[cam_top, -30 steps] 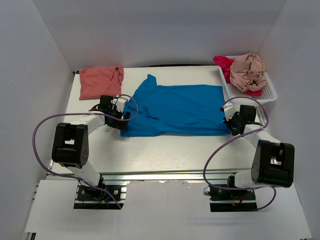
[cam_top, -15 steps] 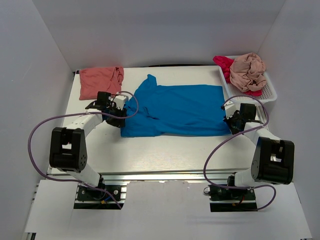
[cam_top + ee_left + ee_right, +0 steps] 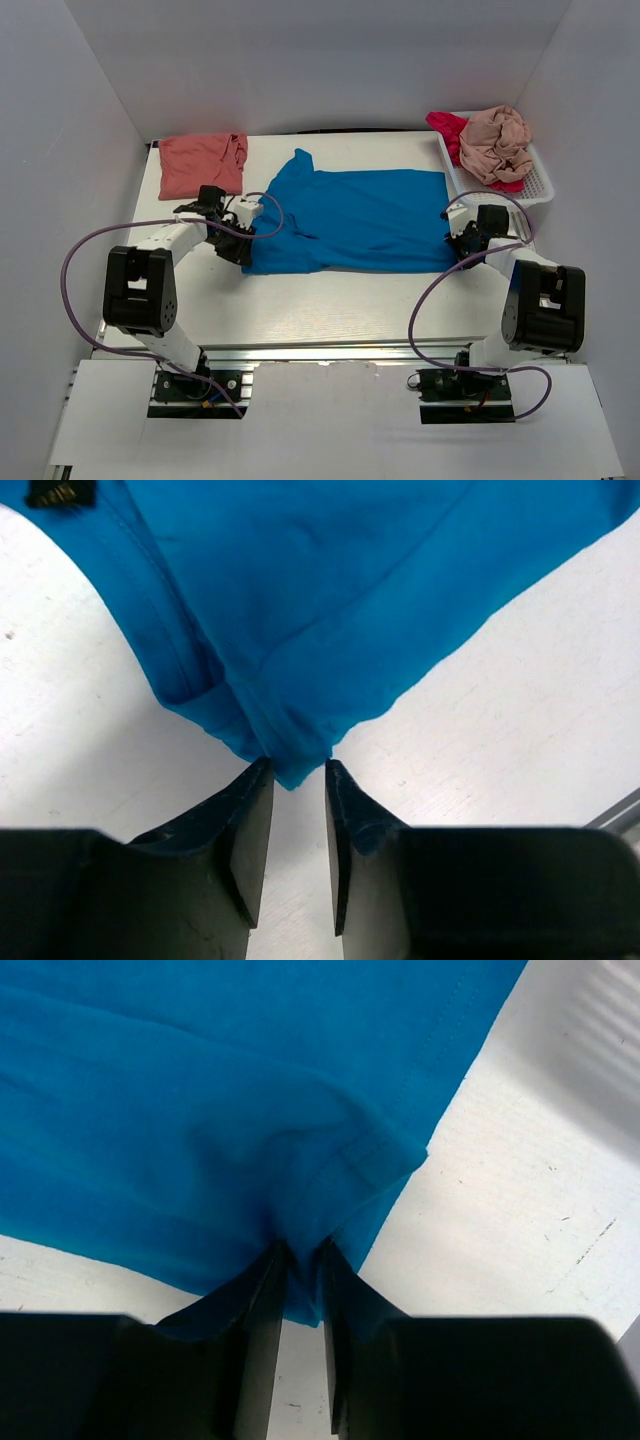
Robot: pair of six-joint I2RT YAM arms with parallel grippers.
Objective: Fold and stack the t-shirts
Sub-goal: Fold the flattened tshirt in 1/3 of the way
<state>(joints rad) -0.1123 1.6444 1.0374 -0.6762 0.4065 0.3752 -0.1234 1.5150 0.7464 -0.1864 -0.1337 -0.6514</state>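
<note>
Top view of the white table (image 3: 330,300). At the table's far-left corner lies a salmon-coral t-shirt (image 3: 200,163), roughly folded. At its far-right corner stands a white slotted basket (image 3: 541,186) holding a crumpled beige-pink t-shirt (image 3: 497,143) on top of a magenta-red t-shirt (image 3: 446,127). Purple cables (image 3: 72,270) loop beside each arm over the table's near half. Nothing lies on the cloth between the two arms.

The blue t-shirt (image 3: 350,215) is spread flat across the middle of the table. Its long axis runs from the table's left side to its right, with the sleeves and neck end toward the left and the straight hem toward the right. One sleeve points to the far edge.

The left gripper (image 3: 297,772) sits low at the near-left corner of the garment. Its jaws are narrowly apart with the fabric tip lying between the fingertips (image 3: 256,780), and bare table shows in the gap behind it. The right gripper (image 3: 303,1256) is at the near-right hem corner, slightly open around the cloth, which puckers into folds where it enters the jaws.
</note>
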